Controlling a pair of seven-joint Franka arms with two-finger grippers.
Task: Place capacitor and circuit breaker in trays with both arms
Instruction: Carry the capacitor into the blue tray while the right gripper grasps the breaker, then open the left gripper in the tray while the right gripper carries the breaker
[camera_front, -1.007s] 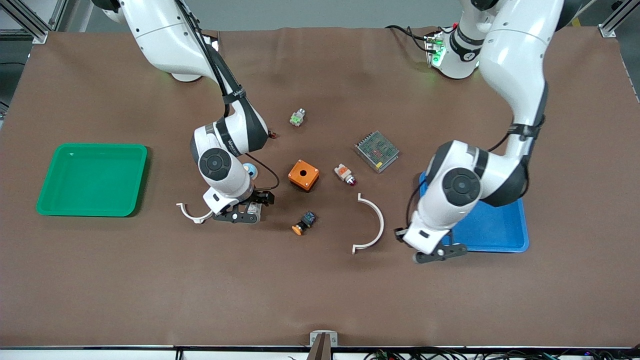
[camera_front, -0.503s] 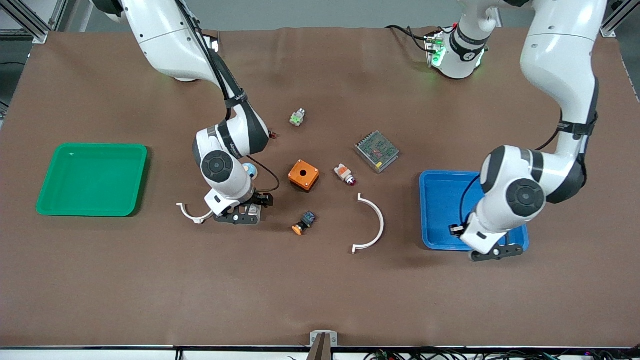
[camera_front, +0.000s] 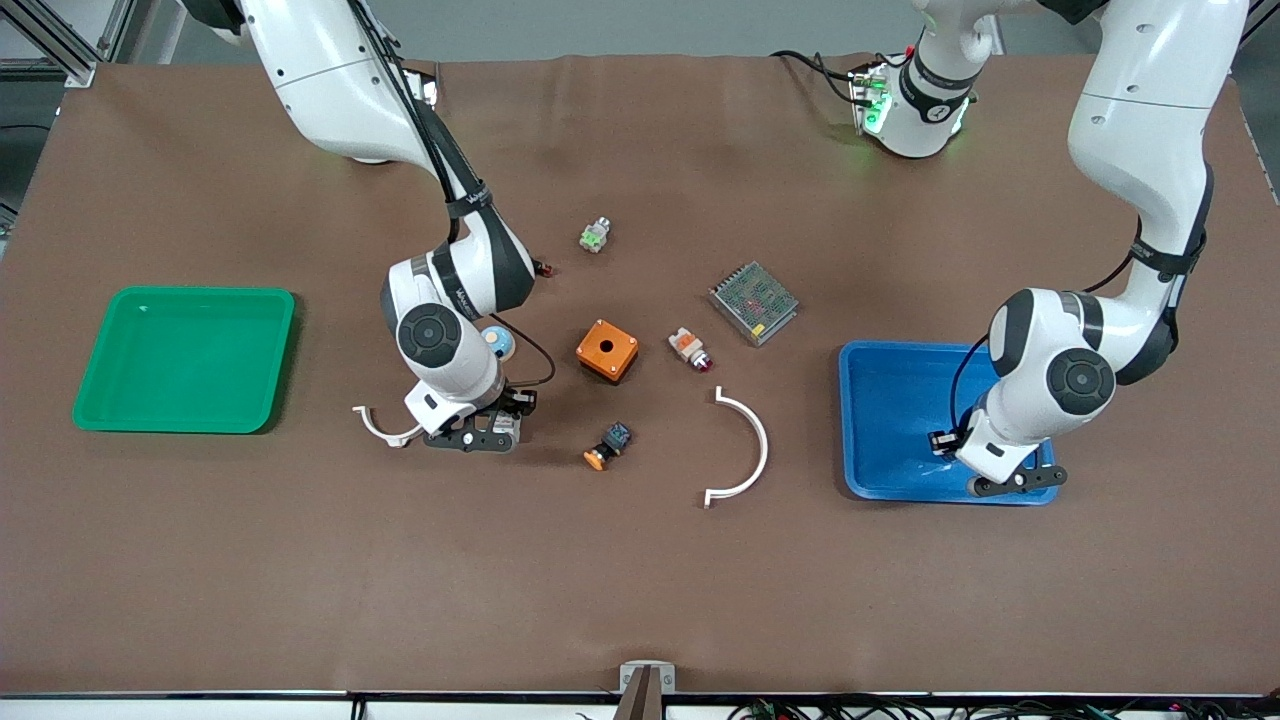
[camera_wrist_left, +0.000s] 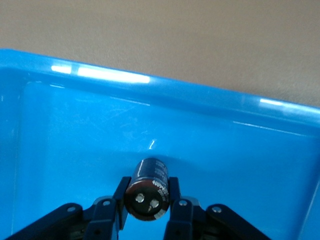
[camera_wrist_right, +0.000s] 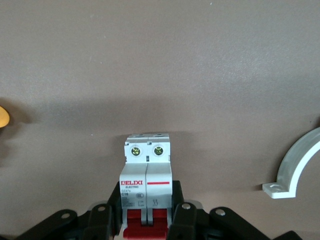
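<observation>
left wrist view shows the capacitor (camera_wrist_left: 148, 189), a short black cylinder with a silvery end and white print on its side, pinched between the fingers of the left gripper (camera_wrist_left: 147, 204) just over the floor of the blue tray (camera_wrist_left: 75, 130), near the tray corner nearest the front camera. right wrist view shows the breaker (camera_wrist_right: 147, 187), a white-grey block with two screw terminals, a red stripe and red toggles, clamped in the right gripper (camera_wrist_right: 146, 216) low over the bare mat. since a second ago the left gripper (camera_front: 1015, 482) has swung from outside the tray's edge to over its inside; the right gripper (camera_front: 478, 437) has hardly moved, but has just closed on the breaker (camera_front: 503, 427). on the mat: two trays, the blue one and a green tray (camera_front: 110, 400) at the right arm's end; two white clamps (camera_front: 745, 448) (camera_front: 378, 424); one orange box (camera_front: 607, 349); one push-button (camera_front: 607, 446); one mesh-topped unit (camera_front: 754, 301); one white-orange part (camera_front: 690, 348); one small green part (camera_front: 595, 235).
</observation>
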